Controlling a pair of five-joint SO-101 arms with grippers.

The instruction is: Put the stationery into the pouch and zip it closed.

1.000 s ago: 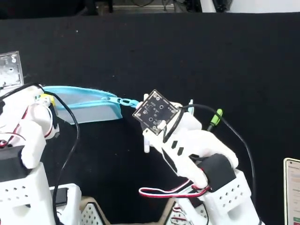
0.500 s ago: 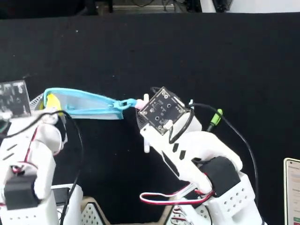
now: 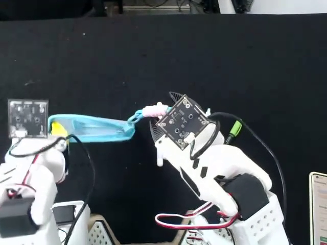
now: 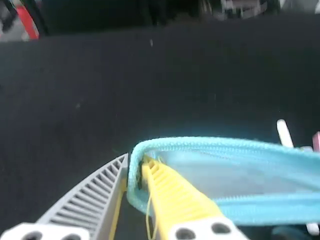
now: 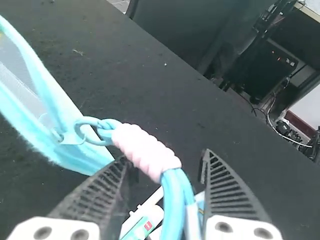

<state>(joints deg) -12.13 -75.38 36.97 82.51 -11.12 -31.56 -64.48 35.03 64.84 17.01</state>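
Note:
The light blue pouch (image 3: 94, 129) hangs between the two grippers over the black table. My left gripper (image 3: 55, 128) is shut on the pouch's left end; its yellow and grey fingers pinch the zipper rim (image 4: 136, 162) of the pouch (image 4: 230, 170). My right gripper (image 3: 162, 108) is part open around the pink-wrapped zipper pull cord (image 3: 153, 109), which runs from a blue ring between its fingers (image 5: 167, 160). The pouch's corner (image 5: 45, 120) shows beyond the pull (image 5: 145, 150). A green pen (image 3: 234, 128) lies on the cloth behind the right arm.
A white and teal pen-like item (image 5: 145, 226) lies under the right gripper. A small white stick (image 4: 283, 133) lies past the pouch. A phone sits at the right edge. Bare black cloth (image 3: 204, 56) spreads across the far half.
The right gripper has opened around the pink pull. The left gripper has shifted with the pouch's end, and the pouch has turned on edge.

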